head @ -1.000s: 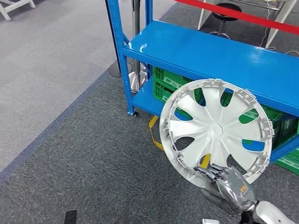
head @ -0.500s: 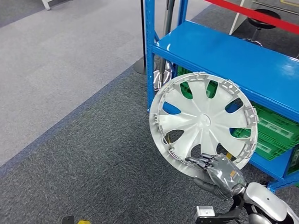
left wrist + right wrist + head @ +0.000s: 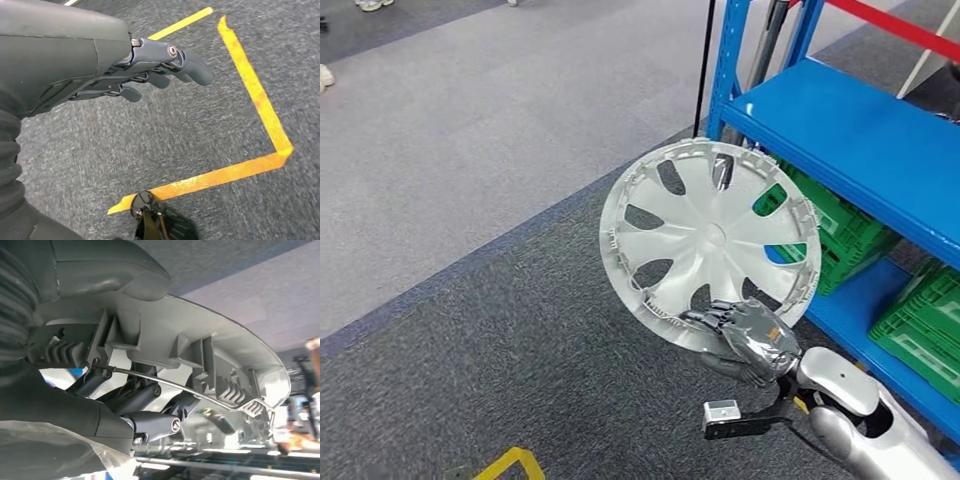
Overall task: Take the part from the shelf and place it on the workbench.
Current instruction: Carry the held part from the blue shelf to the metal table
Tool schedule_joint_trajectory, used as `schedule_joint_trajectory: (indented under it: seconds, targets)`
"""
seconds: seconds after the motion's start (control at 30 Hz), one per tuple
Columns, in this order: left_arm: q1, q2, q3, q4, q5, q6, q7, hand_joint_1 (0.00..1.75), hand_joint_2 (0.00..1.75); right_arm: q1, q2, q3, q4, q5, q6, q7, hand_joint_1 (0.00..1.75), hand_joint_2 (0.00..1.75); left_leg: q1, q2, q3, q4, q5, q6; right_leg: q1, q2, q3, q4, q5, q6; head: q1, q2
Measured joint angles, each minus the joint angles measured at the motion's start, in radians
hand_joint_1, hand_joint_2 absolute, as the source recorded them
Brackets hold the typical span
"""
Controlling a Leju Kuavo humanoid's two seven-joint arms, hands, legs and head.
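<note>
The part is a silver wheel cover (image 3: 709,240) with spoke-shaped openings, held up in the air in front of the blue shelf (image 3: 863,140). My right hand (image 3: 743,340) grips its near rim from below. In the right wrist view the cover's ribbed rim (image 3: 211,360) sits over my right hand (image 3: 143,415), whose fingers are curled under it. My left hand (image 3: 151,65) hangs above the carpet, fingers loosely extended and apart, holding nothing.
Green crates (image 3: 924,320) sit on the shelf's lower level (image 3: 860,320). The shelf's blue upright (image 3: 727,60) stands just behind the cover. Dark carpet with a yellow tape corner (image 3: 264,120) lies below; lighter grey floor (image 3: 471,130) spreads to the left. A red barrier tape (image 3: 901,30) runs behind.
The whole view has swung left: the shelf has slid to the right of the picture. The wheel cover stays in my right hand, now tilted flatter and further left in the picture.
</note>
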Motion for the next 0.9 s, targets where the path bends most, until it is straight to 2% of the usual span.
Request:
schedule_joint_trajectory:
  seconds: [0.03,0.07,0.1,0.13,0.2,0.27,0.3,0.33,0.37,0.43,0.47,0.5,0.53,0.57,0.6,0.67,0.73,0.77,0.8,0.83,0.87,0.9]
  targets:
    - [0.001,0.0,0.002,0.0,0.0,-0.001,0.0,0.0,1.75,-0.007,0.003,0.006,0.005,-0.003,0.002,-0.001,1.75,1.75,0.001,-0.012,-0.007,0.002,0.003,-0.007,0.001,-0.002,0.003,-0.005,-0.001,-0.002,0.0,0.0]
    - [0.004,0.002,0.004,0.0,0.0,-0.001,0.0,0.0,1.75,-0.015,0.007,0.011,0.01,-0.006,0.005,-0.002,1.75,1.75,0.004,-0.02,-0.01,0.001,0.005,-0.012,0.002,-0.014,0.003,-0.004,0.001,-0.006,-0.001,0.0]
    - [0.006,0.002,0.007,0.0,0.0,0.0,0.001,0.0,1.75,-0.022,0.011,0.016,0.014,-0.009,0.008,-0.002,1.75,1.75,0.003,-0.009,-0.013,0.007,0.002,-0.018,0.002,-0.027,0.006,-0.007,0.002,-0.01,-0.002,0.0]
    - [0.006,0.003,0.01,0.0,0.0,0.002,0.002,0.0,1.75,-0.028,0.015,0.021,0.018,-0.011,0.01,-0.002,1.75,1.75,0.002,0.015,-0.022,0.026,-0.01,-0.025,0.001,-0.04,0.009,-0.01,0.003,-0.016,-0.006,0.0]
    - [0.005,0.003,0.014,0.0,-0.004,0.005,0.01,0.0,1.75,-0.036,0.018,0.028,0.024,-0.015,0.012,-0.003,1.75,1.75,0.003,0.078,-0.065,0.123,-0.061,-0.037,0.004,-0.07,0.016,-0.014,0.001,-0.024,-0.011,0.0]
    - [0.004,0.003,0.016,0.0,-0.009,0.008,0.022,0.0,1.75,-0.041,0.018,0.036,0.031,-0.016,0.012,-0.003,1.75,1.75,0.01,0.102,-0.122,0.243,-0.107,-0.044,0.008,-0.1,0.021,-0.014,-0.003,-0.029,-0.012,0.0]
    - [0.005,0.003,0.017,0.0,-0.01,0.009,0.026,0.0,1.75,-0.042,0.019,0.04,0.034,-0.016,0.011,-0.001,1.75,1.75,0.013,0.104,-0.136,0.272,-0.11,-0.045,0.009,-0.114,0.023,-0.014,-0.005,-0.029,-0.013,0.0]
    - [0.007,0.003,0.018,0.0,-0.011,0.01,0.03,0.0,1.75,-0.044,0.021,0.044,0.037,-0.016,0.011,0.0,1.75,1.75,0.014,0.106,-0.132,0.262,-0.093,-0.046,0.01,-0.128,0.026,-0.014,-0.007,-0.029,-0.013,0.0]
    - [0.008,0.003,0.019,0.0,-0.012,0.011,0.033,0.0,1.75,-0.046,0.024,0.05,0.04,-0.014,0.01,0.003,1.75,1.75,0.015,0.111,-0.109,0.216,-0.063,-0.044,0.01,-0.14,0.029,-0.014,-0.01,-0.028,-0.013,0.0]
    - [0.009,0.003,0.022,0.0,-0.013,0.01,0.035,0.0,1.75,-0.053,0.03,0.06,0.046,-0.01,0.01,0.011,1.75,1.75,0.007,0.147,-0.045,0.083,-0.007,-0.037,0.013,-0.163,0.036,-0.014,-0.017,-0.023,-0.013,0.0]
    - [0.008,0.003,0.023,0.0,-0.013,0.009,0.035,0.0,1.75,-0.056,0.033,0.063,0.049,-0.007,0.01,0.014,1.75,1.75,0.002,0.165,-0.023,0.036,0.005,-0.031,0.015,-0.172,0.038,-0.014,-0.02,-0.018,-0.013,0.0]
    - [0.007,0.003,0.024,0.0,-0.014,0.008,0.035,0.0,1.75,-0.06,0.034,0.066,0.052,-0.005,0.01,0.017,1.75,1.75,-0.004,0.176,-0.013,0.012,0.006,-0.025,0.017,-0.181,0.04,-0.016,-0.023,-0.014,-0.013,0.0]
    - [0.008,0.003,0.024,0.0,-0.014,0.007,0.035,0.0,1.75,-0.064,0.036,0.07,0.055,-0.003,0.01,0.018,1.75,1.75,-0.009,0.176,-0.012,0.006,0.002,-0.018,0.019,-0.19,0.042,-0.019,-0.024,-0.008,-0.013,0.0]
    - [0.009,0.003,0.024,0.0,-0.014,0.007,0.035,0.0,1.75,-0.067,0.04,0.074,0.057,-0.002,0.01,0.018,1.75,1.75,-0.009,0.165,-0.011,0.002,0.003,-0.011,0.019,-0.199,0.046,-0.023,-0.026,-0.003,-0.013,0.0]
    - [0.011,0.004,0.025,-0.001,-0.014,0.008,0.035,0.0,1.75,-0.07,0.043,0.077,0.059,-0.001,0.01,0.019,1.75,1.75,-0.007,0.154,-0.007,-0.004,0.005,-0.005,0.018,-0.197,0.048,-0.022,-0.031,0.002,-0.012,0.0]
    - [0.011,0.006,0.025,-0.001,-0.015,0.008,0.035,0.0,1.75,-0.073,0.048,0.081,0.062,-0.001,0.01,0.019,1.75,1.75,-0.002,0.133,0.002,-0.015,0.009,0.009,0.015,-0.155,0.029,0.024,-0.062,0.008,-0.01,0.0]
    - [0.008,0.005,0.025,-0.001,-0.015,0.007,0.035,0.0,1.75,-0.073,0.049,0.083,0.066,-0.001,0.009,0.019,1.75,1.75,0.0,0.11,0.003,-0.017,0.009,0.017,0.014,-0.102,-0.038,0.146,-0.115,0.007,-0.007,0.0]
    - [0.007,0.004,0.025,-0.001,-0.015,0.007,0.035,0.0,1.75,-0.072,0.049,0.085,0.069,-0.001,0.01,0.019,1.75,1.75,-0.001,0.097,0.004,-0.017,0.009,0.019,0.015,-0.09,-0.076,0.21,-0.135,0.007,-0.005,0.0]
    - [0.008,0.003,0.025,-0.001,-0.015,0.007,0.035,0.0,1.75,-0.072,0.049,0.087,0.071,-0.001,0.01,0.019,1.75,1.75,-0.001,0.083,0.004,-0.017,0.009,0.019,0.016,-0.085,-0.104,0.248,-0.137,0.007,-0.005,0.0]
    - [0.008,0.003,0.025,-0.001,-0.015,0.007,0.035,0.0,1.75,-0.071,0.049,0.088,0.074,-0.001,0.01,0.019,1.75,1.75,-0.002,0.069,0.005,-0.016,0.008,0.02,0.016,-0.083,-0.116,0.251,-0.119,0.006,-0.005,0.0]
    - [0.009,0.003,0.025,-0.001,-0.015,0.007,0.035,0.0,1.75,-0.071,0.049,0.09,0.076,-0.001,0.01,0.019,1.75,1.75,-0.002,0.055,0.006,-0.016,0.008,0.019,0.016,-0.08,-0.109,0.215,-0.083,0.004,-0.005,0.0]
    - [0.009,0.003,0.025,-0.001,-0.015,0.007,0.035,0.0,1.75,-0.071,0.049,0.09,0.078,-0.001,0.01,0.019,1.75,1.75,-0.002,0.041,0.007,-0.014,0.007,0.018,0.015,-0.07,-0.087,0.15,-0.038,0.002,-0.005,0.0]
